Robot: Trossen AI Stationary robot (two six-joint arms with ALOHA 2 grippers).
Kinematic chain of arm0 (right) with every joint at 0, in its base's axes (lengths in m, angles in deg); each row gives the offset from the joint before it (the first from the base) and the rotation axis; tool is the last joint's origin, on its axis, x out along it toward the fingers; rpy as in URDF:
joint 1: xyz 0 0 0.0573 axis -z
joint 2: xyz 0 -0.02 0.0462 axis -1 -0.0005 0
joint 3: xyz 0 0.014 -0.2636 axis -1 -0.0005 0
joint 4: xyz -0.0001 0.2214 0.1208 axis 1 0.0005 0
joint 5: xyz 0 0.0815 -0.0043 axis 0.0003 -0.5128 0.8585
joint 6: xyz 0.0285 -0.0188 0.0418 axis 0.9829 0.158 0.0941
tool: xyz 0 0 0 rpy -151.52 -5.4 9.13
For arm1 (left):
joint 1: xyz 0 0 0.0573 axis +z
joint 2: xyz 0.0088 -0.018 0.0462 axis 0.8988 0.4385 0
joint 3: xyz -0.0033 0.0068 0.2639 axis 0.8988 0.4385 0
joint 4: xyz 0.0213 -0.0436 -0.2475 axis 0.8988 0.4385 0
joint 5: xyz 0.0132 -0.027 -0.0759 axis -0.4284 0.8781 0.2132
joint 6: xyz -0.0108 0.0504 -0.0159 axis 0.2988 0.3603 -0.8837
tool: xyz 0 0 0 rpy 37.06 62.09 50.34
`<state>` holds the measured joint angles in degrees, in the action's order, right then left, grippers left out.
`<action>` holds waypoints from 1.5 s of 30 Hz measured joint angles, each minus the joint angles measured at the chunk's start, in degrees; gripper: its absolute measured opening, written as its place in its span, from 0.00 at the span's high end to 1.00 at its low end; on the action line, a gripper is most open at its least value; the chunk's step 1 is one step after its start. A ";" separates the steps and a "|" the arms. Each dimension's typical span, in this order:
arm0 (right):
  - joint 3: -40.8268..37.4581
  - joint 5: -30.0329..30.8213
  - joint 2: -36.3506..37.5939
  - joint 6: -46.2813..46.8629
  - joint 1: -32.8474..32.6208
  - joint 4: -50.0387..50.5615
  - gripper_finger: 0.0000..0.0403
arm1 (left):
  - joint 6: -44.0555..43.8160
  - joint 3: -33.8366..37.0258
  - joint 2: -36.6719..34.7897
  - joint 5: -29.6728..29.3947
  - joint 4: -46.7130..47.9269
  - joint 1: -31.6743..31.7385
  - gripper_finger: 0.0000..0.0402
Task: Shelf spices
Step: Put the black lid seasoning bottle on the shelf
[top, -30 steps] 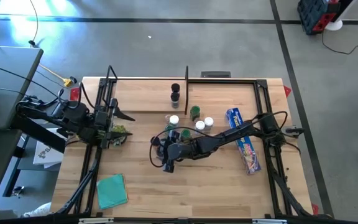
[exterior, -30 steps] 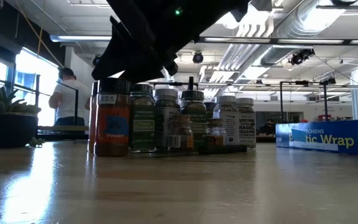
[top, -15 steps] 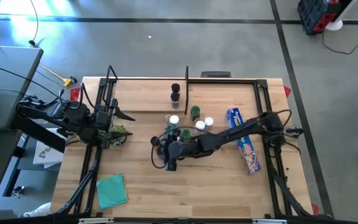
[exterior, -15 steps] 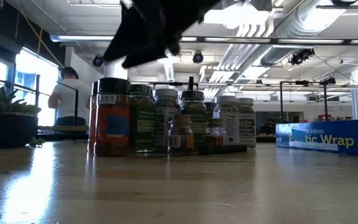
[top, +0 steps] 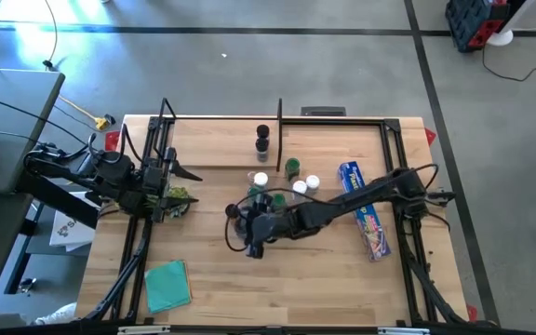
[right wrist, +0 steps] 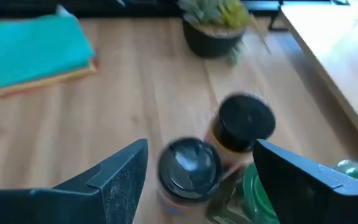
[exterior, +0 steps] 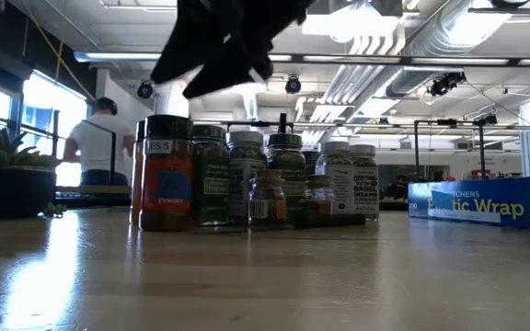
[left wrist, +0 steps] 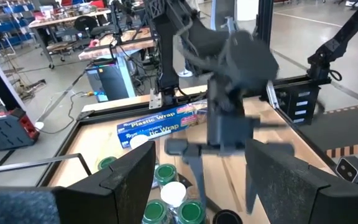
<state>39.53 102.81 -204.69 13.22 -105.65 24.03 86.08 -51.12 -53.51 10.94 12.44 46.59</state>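
**Right arm poised over the jar cluster; nothing gripped yet**

High view: your right gripper (top: 246, 228) hangs over the near edge of the cluster of small cylindrical spice jars (top: 277, 189) at mid-table. The pale wooden plank shelf (top: 217, 141) with thin black end rods lies along the far side, and two dark-capped jars (top: 262, 140) already stand on it by the right-hand rod. The long blue wrap box (top: 365, 210) lies to the right, under the arm. Your left gripper (top: 182, 173) waits at the table's left side, near the shelf's left end.

Low view: the jars stand upright in a tight row, long axes vertical, caps up. The tall orange-filled, black-capped jar (exterior: 166, 173) is at the near left end; the arm hangs dark above it, clear of the caps.

Left wrist view: the left fingers stand wide, holding nothing.

Right wrist view: the right fingers (right wrist: 123, 176) are spread wide and empty, straddling a black-capped jar (right wrist: 189, 163) seen cap-on; the orange jar sits just beside it.

Judgement: this is the approach before a pick. You would next descend squarely around one cap without nudging its neighbour, then close.
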 joint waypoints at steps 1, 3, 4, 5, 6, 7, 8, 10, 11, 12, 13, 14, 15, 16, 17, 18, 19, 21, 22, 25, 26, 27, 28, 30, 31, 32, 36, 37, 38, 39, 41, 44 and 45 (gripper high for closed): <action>0.00 0.46 -0.75 0.30 -0.11 -0.31 0.29 | 0.02 0.00 0.00 0.00 0.00 0.00 0.39; 0.00 0.63 -2.19 0.44 -0.17 -1.26 0.29 | 0.04 0.00 0.00 0.00 -0.03 0.00 0.39; 0.00 0.64 -2.92 0.82 -0.18 -1.63 0.29 | 0.02 0.00 0.01 0.00 -0.04 0.01 0.39; 0.00 0.71 -3.66 1.74 -0.18 -2.21 0.29 | 0.02 0.00 0.00 0.00 -0.02 0.02 0.39; 0.00 1.00 -4.22 2.55 -0.20 -2.61 0.29 | 0.02 0.00 0.00 0.00 -0.04 0.00 0.39; 0.00 1.39 -4.75 3.33 -0.18 -2.77 0.29 | 0.01 0.00 0.00 0.00 -0.07 0.00 0.39; 0.00 1.72 -5.04 3.89 -0.12 -2.89 0.29 | 0.00 0.00 0.00 0.00 -0.05 0.00 0.39; 0.00 2.24 -5.55 4.36 -0.07 -2.95 0.29 | 0.02 0.00 0.00 0.00 -0.04 0.00 0.39; 0.00 2.30 -5.70 4.35 -0.07 -3.03 0.29 | 0.02 0.00 0.00 0.00 -0.06 0.02 0.39; 0.00 2.29 -5.79 4.49 -0.07 -2.91 0.29 | 0.02 0.00 0.00 -0.02 -0.04 0.02 0.39; 0.00 2.31 -5.82 5.01 -0.07 -2.84 0.29 | 0.04 0.00 0.00 0.00 -0.04 0.01 0.39; 0.00 2.31 -5.87 5.48 -0.06 -2.88 0.29 | 0.05 0.00 0.00 0.00 -0.04 0.02 0.39; 0.00 2.31 -5.97 5.64 0.02 -3.13 0.29 | 0.07 0.00 0.00 0.00 -0.04 0.00 0.39; 0.00 2.24 -6.01 5.25 0.02 -3.38 0.29 | 0.04 0.00 0.00 0.00 -0.05 0.00 0.39; 0.00 1.47 -6.06 4.27 0.02 -3.44 0.29 | 0.06 0.00 0.00 0.00 -0.05 0.01 0.39; 0.00 0.05 -6.27 3.06 0.07 -3.55 0.29 | 0.07 0.00 0.00 -0.05 -0.04 0.02 0.39; 0.02 -1.01 -6.67 2.02 0.19 -4.02 0.29 | 0.09 0.00 0.00 -0.04 -0.04 0.02 0.39; 0.02 -1.92 -7.43 1.31 0.28 -4.23 0.29 | 0.09 0.00 0.02 -0.02 -0.05 0.02 0.39; 0.02 -1.81 -7.85 1.48 0.28 -4.67 0.29 | 0.10 0.00 0.01 -0.04 -0.02 0.02 0.39; 0.04 -1.06 -8.39 1.59 0.55 -6.50 0.29 | 0.20 0.00 0.02 -0.04 -0.07 0.02 0.39; 0.03 -1.06 -8.41 1.55 0.62 -6.81 0.29 | 0.20 0.00 0.00 -0.04 -0.08 0.02 0.39; 0.04 -1.03 -8.44 1.54 0.68 -6.82 0.29 | 0.17 0.00 0.00 -0.04 -0.06 0.02 0.39; 0.04 -1.05 -8.44 1.54 0.68 -6.85 0.29 | 0.13 0.00 0.00 -0.02 -0.04 0.02 0.39; 0.04 -1.04 -8.37 1.57 0.68 -6.86 0.29 | 0.15 0.00 0.02 -0.03 0.00 0.02 0.39; 0.04 -1.05 -8.35 1.57 0.68 -7.06 0.29 | 0.15 0.00 0.02 -0.04 0.07 0.02 0.39; 0.04 -1.05 -8.33 1.71 0.68 -7.28 0.29 | 0.15 0.00 0.00 -0.03 0.10 0.02 0.39; 0.15 -0.71 -8.27 4.32 0.88 -7.18 0.29 | 0.15 0.00 0.01 -0.02 0.11 0.02 0.39; 0.17 -0.42 -8.19 5.68 1.02 -7.09 0.30 | 0.14 0.00 0.01 -0.02 0.11 0.02 0.39; 0.19 -0.05 -8.16 6.68 1.14 -7.08 0.31 | 0.13 0.00 0.00 -0.02 0.11 0.02 0.39; 0.20 0.17 -8.16 7.17 1.21 -7.07 0.33 | 0.13 0.00 0.00 -0.02 0.11 0.00 0.39; 0.20 0.12 -8.16 8.13 1.22 -6.85 0.39 | 0.13 0.00 0.00 -0.04 0.13 0.02 0.39; 0.20 -0.16 -8.16 8.25 1.22 -6.29 0.51 | 0.08 0.00 0.00 -0.01 0.20 0.02 0.39; 0.20 -0.61 -8.16 8.26 1.22 -6.30 0.53 | 0.01 0.00 0.00 -0.02 0.28 0.02 0.39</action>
<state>39.72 102.20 -212.85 21.48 -104.43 17.74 86.09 -51.12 -53.51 10.92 12.72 46.60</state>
